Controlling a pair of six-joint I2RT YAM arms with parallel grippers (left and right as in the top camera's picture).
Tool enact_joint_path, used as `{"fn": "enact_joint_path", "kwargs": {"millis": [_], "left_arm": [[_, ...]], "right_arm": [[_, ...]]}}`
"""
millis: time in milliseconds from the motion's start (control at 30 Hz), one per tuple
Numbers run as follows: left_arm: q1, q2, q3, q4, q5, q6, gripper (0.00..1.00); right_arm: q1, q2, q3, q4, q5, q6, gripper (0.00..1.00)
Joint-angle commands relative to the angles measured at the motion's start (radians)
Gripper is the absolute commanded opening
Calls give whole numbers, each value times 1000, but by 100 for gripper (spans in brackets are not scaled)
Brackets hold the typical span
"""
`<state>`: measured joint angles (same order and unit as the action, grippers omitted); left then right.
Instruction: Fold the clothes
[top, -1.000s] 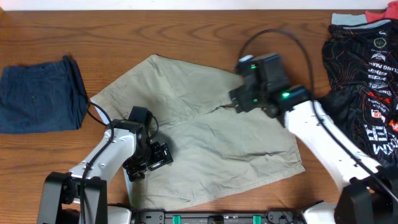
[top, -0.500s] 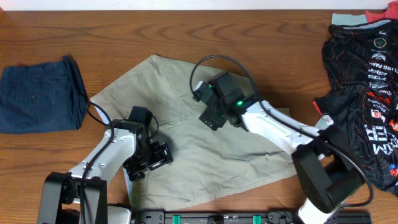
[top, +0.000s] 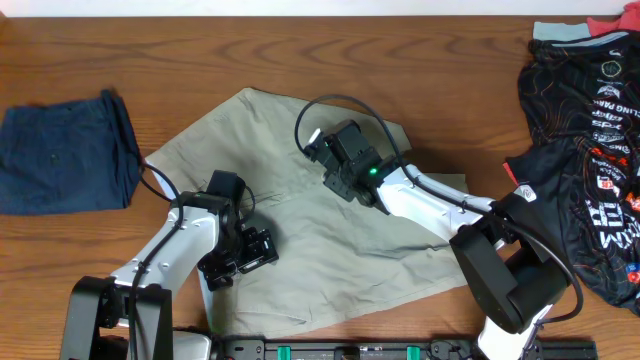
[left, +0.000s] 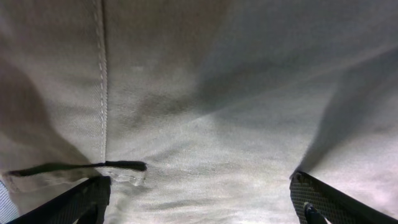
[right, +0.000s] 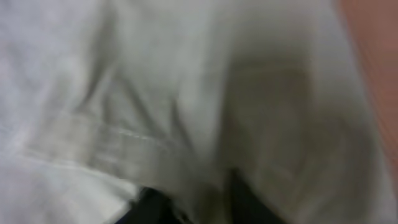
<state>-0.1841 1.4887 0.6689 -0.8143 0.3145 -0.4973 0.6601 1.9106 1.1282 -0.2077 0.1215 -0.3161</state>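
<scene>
Shorts: we see the khaki shorts (top: 320, 235) spread out on the wooden table (top: 400, 50), lying at a slant, with creases across the cloth.
Left gripper: the left gripper (top: 252, 252) is over the near-left part of the shorts, down close to the cloth.
Left jaws: released; in the left wrist view we see the fingertips (left: 81, 196) far apart at the bottom corners, with only flat khaki between them and nothing pinched.
Cloth under left gripper: a stitched seam (left: 101, 93) runs down the shorts, ending by a dark slit (left: 81, 167) in the fabric.
Right gripper: the right gripper (top: 332, 158) is down on the shorts near their middle, on the far side of the left gripper, its arm stretched across the right half of the shorts.
Right jaws: closing; the right wrist view is blurred, and we make out only dark finger shapes (right: 155, 208) low in the frame against bunched cloth.
Navy garment: a folded dark blue garment (top: 60, 155) lies just to the left of the shorts, nearly touching them.
Black jersey: a black jersey (top: 590, 150) with red and white print lies crumpled to the right of the shorts, clear of them.
</scene>
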Motion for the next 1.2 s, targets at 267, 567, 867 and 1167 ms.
{"fn": "enact_joint_path", "kwargs": {"millis": [267, 567, 867, 1167], "left_arm": [[5, 6, 14, -4, -12, 9, 94], [5, 6, 14, 8, -12, 10, 94], [5, 2, 44, 108, -13, 78, 94], [5, 2, 149, 129, -102, 100, 94]], "right_arm": [[-17, -4, 4, 132, 266, 253, 1], [-215, -28, 208, 275, 474, 296, 1], [-419, -38, 355, 123, 473, 327, 99], [-431, -180, 356, -491, 278, 422, 99]]}}
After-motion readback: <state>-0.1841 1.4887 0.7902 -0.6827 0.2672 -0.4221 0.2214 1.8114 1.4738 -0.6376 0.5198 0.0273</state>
